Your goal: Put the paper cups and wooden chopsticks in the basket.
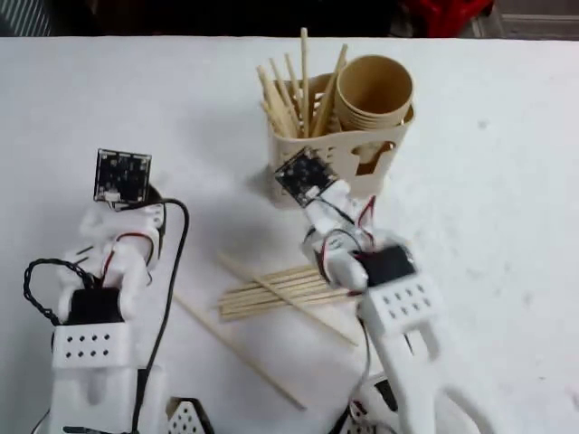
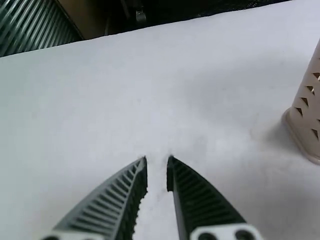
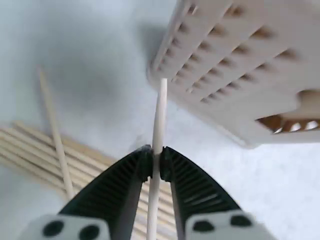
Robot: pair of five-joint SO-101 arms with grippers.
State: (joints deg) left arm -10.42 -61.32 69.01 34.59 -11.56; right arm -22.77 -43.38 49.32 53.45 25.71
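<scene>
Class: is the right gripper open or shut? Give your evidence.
Shut on a chopstick: the right gripper clamps the stick from both sides, close to the basket.

A wide white counter (image 1: 507, 226) has soft light on it, with faint grey shadows here and there. Past its far edge the room is dark. A grey ribbed metal wall (image 2: 30, 22) stands at one far corner, just beside a plain brown board (image 2: 87, 17). A bright red thing (image 1: 448, 11) sits in the dark at the back.
</scene>
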